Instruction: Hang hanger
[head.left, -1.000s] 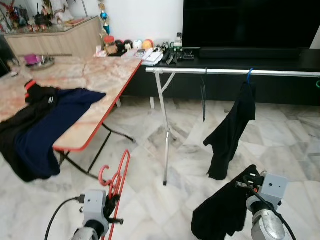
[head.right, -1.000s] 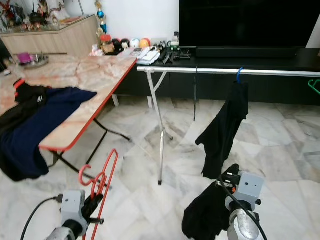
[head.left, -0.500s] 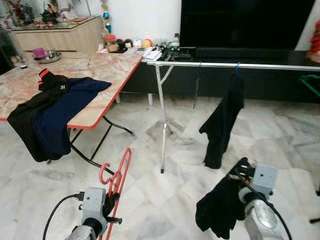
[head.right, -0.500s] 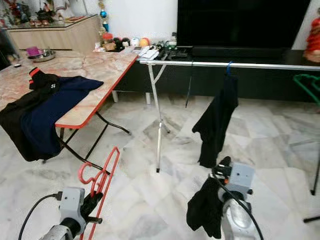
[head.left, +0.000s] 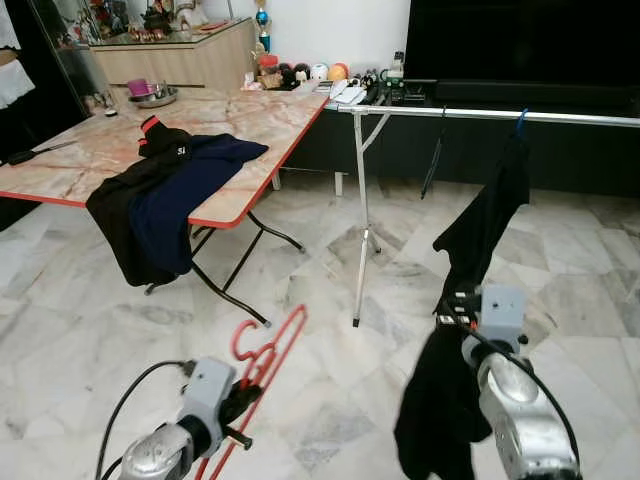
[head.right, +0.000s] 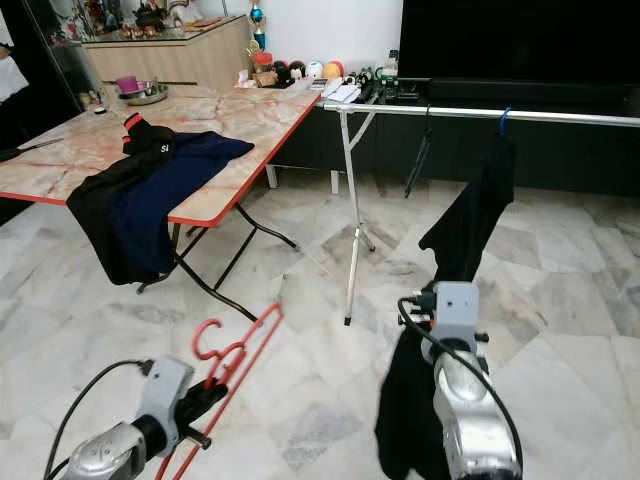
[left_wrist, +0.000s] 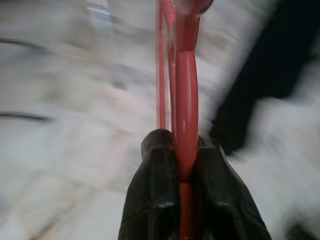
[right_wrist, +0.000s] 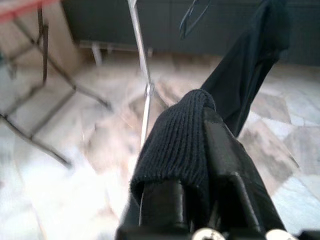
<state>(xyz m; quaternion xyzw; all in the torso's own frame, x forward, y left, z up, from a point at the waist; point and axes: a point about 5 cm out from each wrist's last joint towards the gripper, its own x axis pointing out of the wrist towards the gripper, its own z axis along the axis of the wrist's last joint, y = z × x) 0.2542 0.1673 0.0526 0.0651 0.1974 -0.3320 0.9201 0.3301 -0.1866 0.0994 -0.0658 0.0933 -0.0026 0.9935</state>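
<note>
White marble floor (head.left: 330, 330) spreads wide, with open room between the folding table (head.left: 250, 110) on the left and the metal clothes rail (head.left: 470, 113) at the back. On the table, dark clothes (head.left: 160, 200) hang over its red edge. Low on the left, the left gripper (left_wrist: 181, 165) is clamped on the red hanger (head.left: 268, 350), which points up toward the rail; its lower part is cut off by the picture edge. A black garment (head.left: 485, 215) hangs on the rail. On the right, the right gripper (right_wrist: 200, 150) pinches a black knitted cloth (head.right: 405, 400), which hides the fingertips. The left wrist view is blurred.
</note>
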